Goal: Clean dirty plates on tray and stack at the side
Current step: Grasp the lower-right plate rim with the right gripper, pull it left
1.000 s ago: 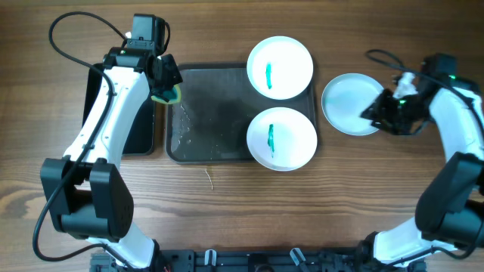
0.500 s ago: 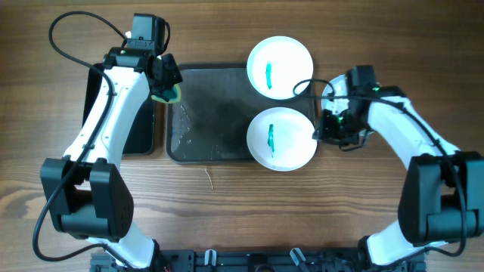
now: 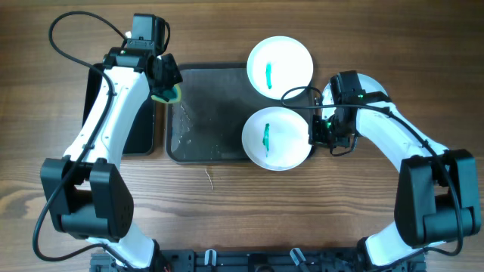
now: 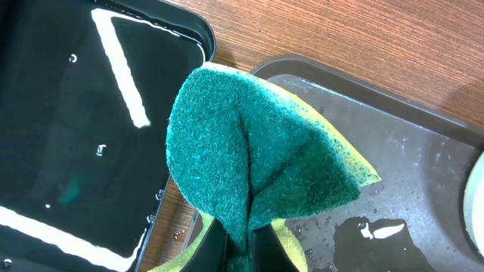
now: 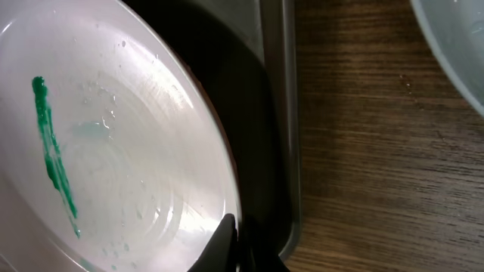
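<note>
On the near right part of the tray (image 3: 212, 113) lies the near plate (image 3: 276, 138), a teal smear (image 5: 53, 151) running down its centre. Its right edge reaches the tray's right rim. The right gripper (image 3: 312, 136) sits at that edge. In the right wrist view its dark fingers (image 5: 227, 240) are pinched together on the plate's white lip, one above it and one below, with the tray's raised rim just beside them.

Off the tray's right side, a third plate (image 5: 457, 38) rests on the wooden table (image 3: 227, 196). The right arm covers most of it from overhead, and the wrist view catches only a pale curve of its rim, well clear of the fingers.

Water beads (image 3: 181, 128) glisten on the tray's left half.

Above the tray's far left corner the left gripper (image 3: 168, 89) is clamped on a folded cloth (image 4: 257, 151), teal fluffy side out and yellow at the edges. The fingers squeeze its lower fold, and the cloth hangs over the gap between the tray's rim and the glossy black dish (image 4: 76, 151) lying along the tray's left side — no plate is near these fingers.

The far plate (image 3: 280, 67) sits on the tray's far right corner, overhanging the far rim. It also carries a teal streak, and neither gripper is touching it.
</note>
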Available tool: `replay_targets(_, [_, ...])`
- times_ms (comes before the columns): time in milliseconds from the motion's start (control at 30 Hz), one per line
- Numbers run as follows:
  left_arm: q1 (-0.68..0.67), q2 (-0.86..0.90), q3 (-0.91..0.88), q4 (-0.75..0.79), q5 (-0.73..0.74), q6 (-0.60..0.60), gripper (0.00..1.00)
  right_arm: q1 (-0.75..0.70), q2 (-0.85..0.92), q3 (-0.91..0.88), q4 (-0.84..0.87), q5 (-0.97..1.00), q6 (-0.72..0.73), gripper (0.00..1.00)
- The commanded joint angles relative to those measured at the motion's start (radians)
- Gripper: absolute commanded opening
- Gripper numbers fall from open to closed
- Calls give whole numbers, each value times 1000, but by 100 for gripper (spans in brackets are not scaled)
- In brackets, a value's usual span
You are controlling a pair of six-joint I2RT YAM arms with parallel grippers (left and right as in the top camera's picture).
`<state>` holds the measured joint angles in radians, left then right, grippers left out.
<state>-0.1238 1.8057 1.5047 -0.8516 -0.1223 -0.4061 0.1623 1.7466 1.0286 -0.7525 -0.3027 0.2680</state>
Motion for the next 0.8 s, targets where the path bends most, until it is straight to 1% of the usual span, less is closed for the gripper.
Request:
replay_targets(0, [-5,3,2,6,2,9,4,30,-3,-9,33,-50,20,4])
replay_targets(67, [-5,3,2,6,2,9,4,67,-3,0,69,-106,25,4])
replay_targets(100, [-5,4,2,6,2,9,4,121,-3,19,99,-109,86,4])
replay_targets(167, [-6,5,2,6,2,9,4,175,-3,38,137,-92,161,4])
replay_targets(300, [-5,8,2,6,2,8,4,296,-3,55,256,29,369,4])
replay_targets(433, [-5,8,2,6,2,8,4,390,23,55,384,134,490,4])
replay_targets(533, [-6,9,2,10,2,8,4,426,64,60,470,161,541,4])
replay_targets(633, [-6,8,2,9,2,8,4,443,99,68,484,206,600,4])
replay_targets(733, [-6,8,2,10,3,8,4,443,107,68,496,208,593,4])
replay_targets(767, [-6,9,2,10,3,8,4,443,107,68,501,208,578,6])
